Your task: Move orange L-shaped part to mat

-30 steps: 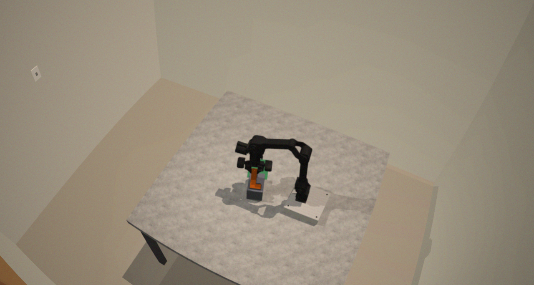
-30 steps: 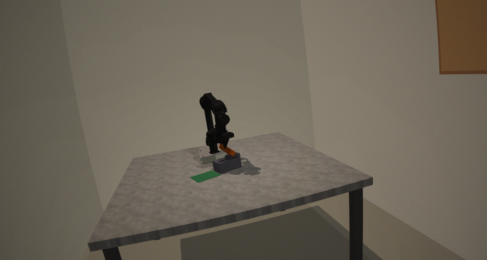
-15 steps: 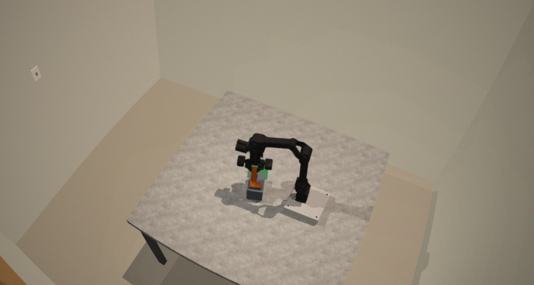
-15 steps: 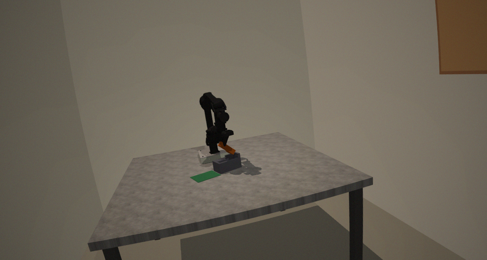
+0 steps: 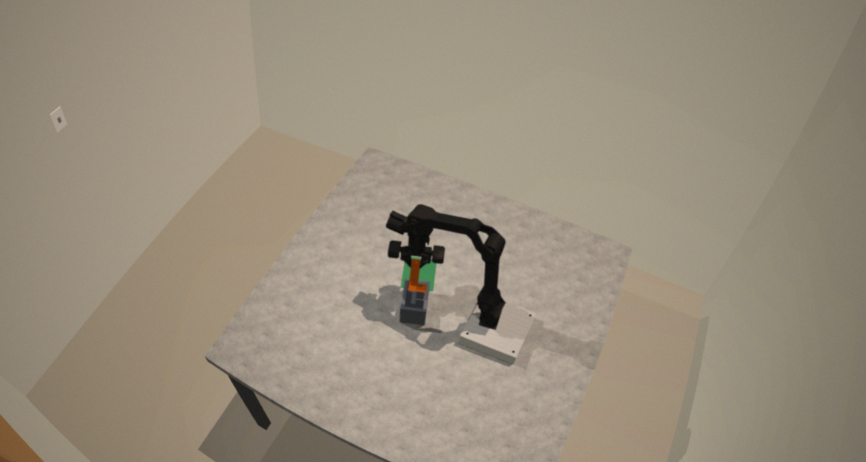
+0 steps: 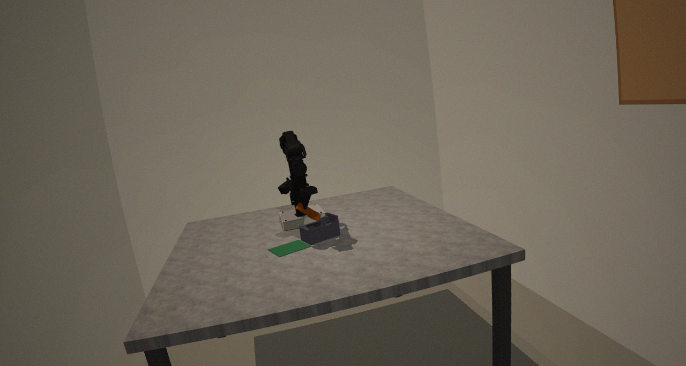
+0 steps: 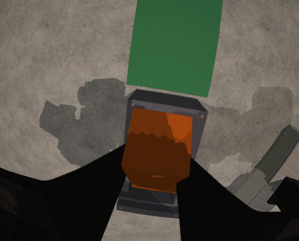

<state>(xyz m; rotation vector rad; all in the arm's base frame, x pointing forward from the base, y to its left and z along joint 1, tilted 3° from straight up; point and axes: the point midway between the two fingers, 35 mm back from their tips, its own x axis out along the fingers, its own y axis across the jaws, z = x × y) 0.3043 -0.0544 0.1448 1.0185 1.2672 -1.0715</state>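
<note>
The orange L-shaped part is held in the air above the grey tray. My gripper is shut on its raised end. The part is tilted, and its L-shaped end hangs lower, over the tray. In the exterior view the part is clear of the pocket. The green mat lies flat beside one end of the tray. In the wrist view the part hides most of the tray's top, and the L-shaped end's outline cannot be made out.
The arm's pale base plate stands on the grey table, to the right of the tray in the top view. The tray's walls stand up from the table below the part.
</note>
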